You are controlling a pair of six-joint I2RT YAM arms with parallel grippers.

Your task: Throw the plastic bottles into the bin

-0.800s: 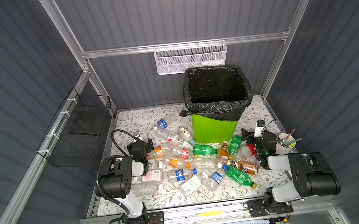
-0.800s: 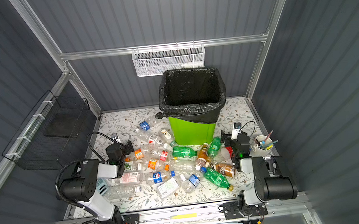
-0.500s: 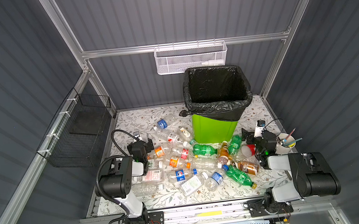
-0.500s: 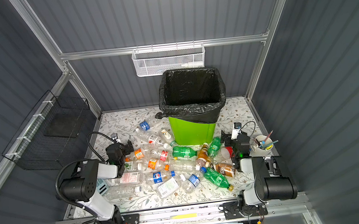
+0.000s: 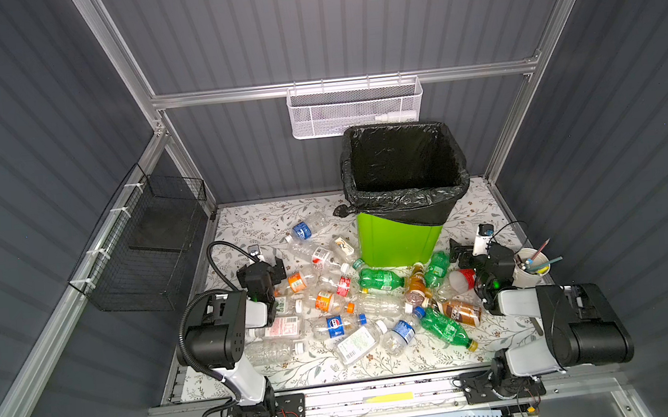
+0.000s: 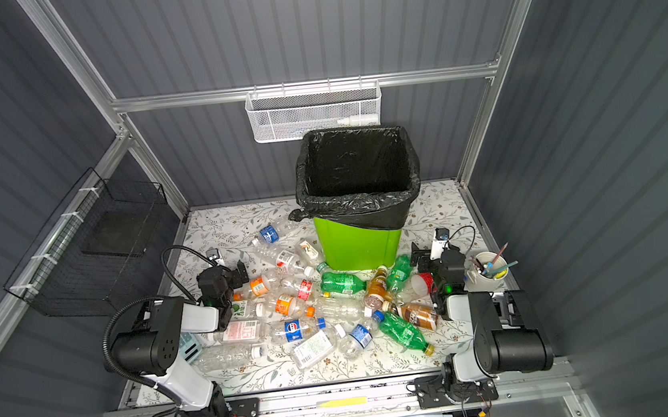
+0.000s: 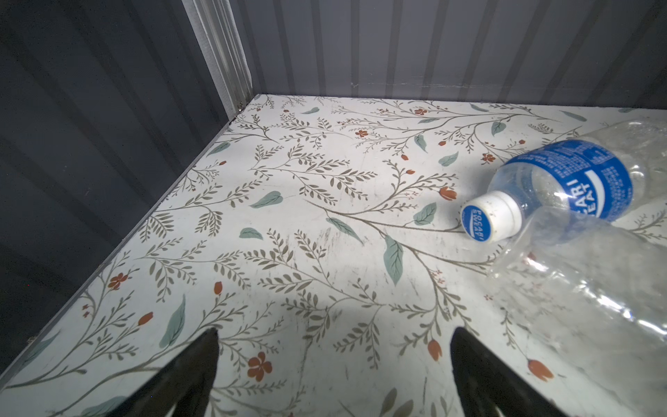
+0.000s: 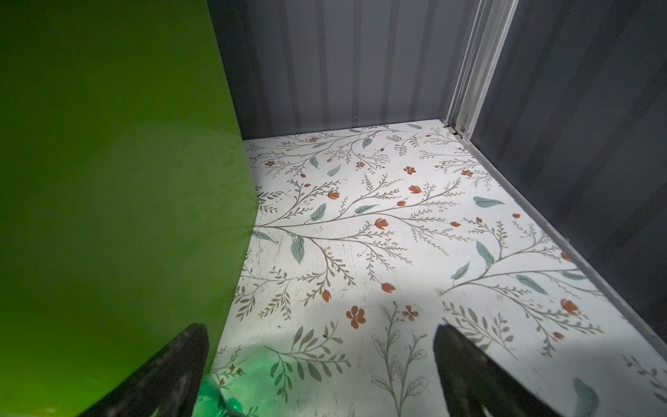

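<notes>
Several plastic bottles lie scattered on the floral table in front of the bin, among them a green one and an amber one. The bin is bright green with a black bag over its rim. My left gripper hovers open at the pile's left edge, over bare table. A blue-labelled bottle and a clear bottle lie just beyond it to one side. My right gripper stands open beside the bin's wall, empty, with a green bottle under one finger.
A white mesh basket hangs on the back wall behind the bin, holding a white squeeze bottle. A black wire basket hangs on the left wall. A white cup of pens stands just right of my right gripper.
</notes>
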